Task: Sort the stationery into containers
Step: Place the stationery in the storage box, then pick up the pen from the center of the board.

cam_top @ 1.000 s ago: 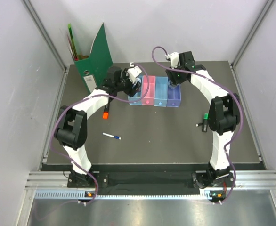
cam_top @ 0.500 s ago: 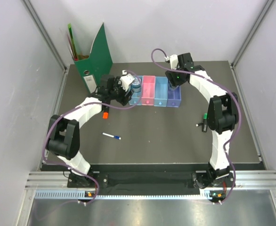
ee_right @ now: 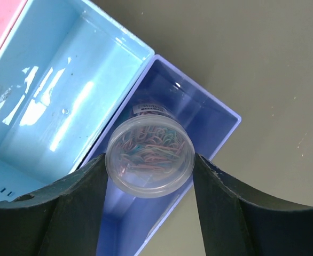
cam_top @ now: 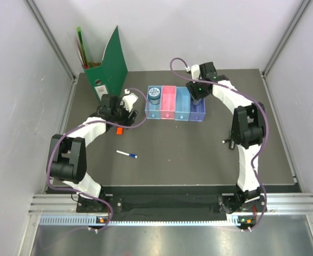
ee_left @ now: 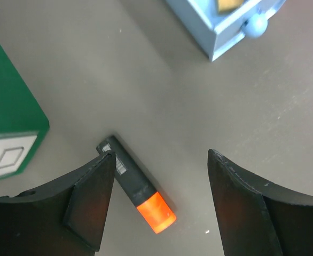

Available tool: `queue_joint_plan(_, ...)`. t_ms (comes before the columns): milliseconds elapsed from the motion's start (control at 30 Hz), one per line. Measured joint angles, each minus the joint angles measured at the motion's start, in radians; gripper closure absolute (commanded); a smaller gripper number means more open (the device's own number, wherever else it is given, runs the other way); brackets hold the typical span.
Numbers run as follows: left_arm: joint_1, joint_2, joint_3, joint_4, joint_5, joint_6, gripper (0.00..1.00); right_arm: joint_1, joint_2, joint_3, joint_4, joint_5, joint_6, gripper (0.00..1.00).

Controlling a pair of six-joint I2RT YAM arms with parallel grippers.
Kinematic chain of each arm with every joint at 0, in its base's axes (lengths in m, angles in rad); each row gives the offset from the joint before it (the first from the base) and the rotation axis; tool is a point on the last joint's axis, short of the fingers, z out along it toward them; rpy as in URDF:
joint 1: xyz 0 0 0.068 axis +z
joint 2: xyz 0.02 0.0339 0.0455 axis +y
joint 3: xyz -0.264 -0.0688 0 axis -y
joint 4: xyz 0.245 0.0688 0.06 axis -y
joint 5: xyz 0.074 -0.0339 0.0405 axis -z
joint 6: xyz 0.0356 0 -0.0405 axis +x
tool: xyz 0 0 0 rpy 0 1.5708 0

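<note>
left gripper (ee_left: 161, 160) back from blue tray (cam_top: 153, 110), straddling highlighter (ee_left: 138, 188)

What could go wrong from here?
The right gripper holds the clear tub of paper clips in the purple tray; let go there, it might tip. The highlighter lies slantwise near one finger of the open left gripper, so closing might push it away.

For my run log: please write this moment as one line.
left gripper open over highlighter | right gripper holds clear tub in purple tray | pen on table
</note>
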Motion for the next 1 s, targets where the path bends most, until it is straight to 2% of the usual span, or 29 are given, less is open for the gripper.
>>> queue_joint_plan(133, 0.014, 0.000, -0.033, 0.003, 0.001, 0.014, 0.26, 0.000, 0.000, 0.002, 0.004, 0.001, 0.000, 0.30)
queue_joint_plan(333, 0.027, 0.000, -0.074, 0.005, 0.002, 0.030, 0.27, 0.000, 0.000, 0.013, 0.004, 0.005, -0.002, 0.24)
queue_joint_plan(700, 0.045, 0.001, -0.111, 0.014, 0.012, 0.050, 0.28, 0.001, -0.023, 0.013, -0.013, 0.012, 0.000, 0.22)
queue_joint_plan(1000, 0.077, 0.047, -0.115, 0.051, 0.010, 0.026, 0.33, 0.003, -0.247, -0.028, -0.018, 0.017, 0.000, 0.22)
